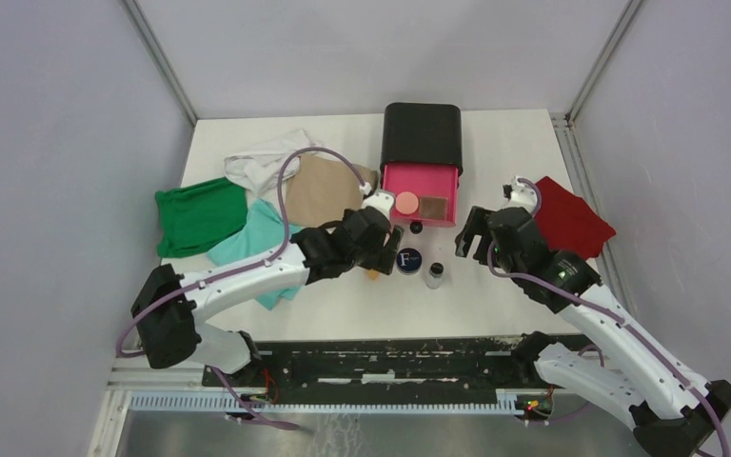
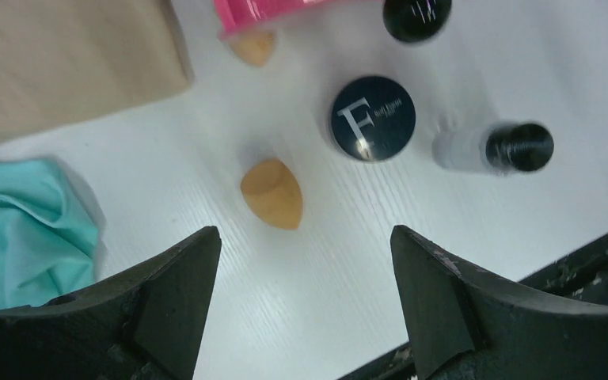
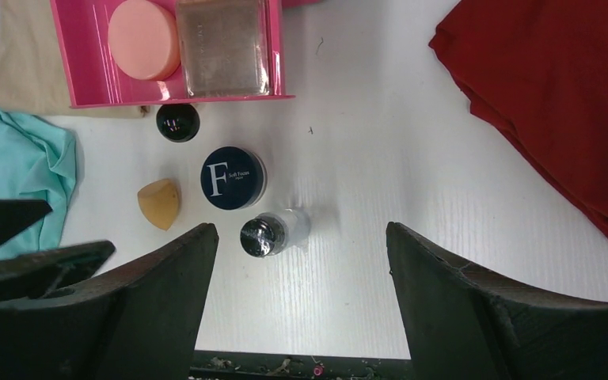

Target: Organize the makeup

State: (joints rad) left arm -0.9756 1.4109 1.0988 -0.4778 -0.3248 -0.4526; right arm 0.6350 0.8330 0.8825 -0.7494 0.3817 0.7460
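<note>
Camera up top is showing the left gripper (image 1: 384, 255) hovering by the navy compact (image 1: 409, 259). Left wrist: jaws are gaping empty, orange sponge (image 2: 271, 192) lying on the table (image 2: 324, 277) just ahead, probably squishy and light, so I'd be pinching its fat middle. Right wrist: right gripper (image 3: 301, 229) is hanging wide open too.

Hidden, cut, blurred
One orange sponge (image 2: 253, 46) is half hidden by the pink drawer (image 2: 269, 12); the black round lid (image 2: 416, 17) is cut by the edge; the clear bottle (image 2: 491, 147) is blurred.
</note>
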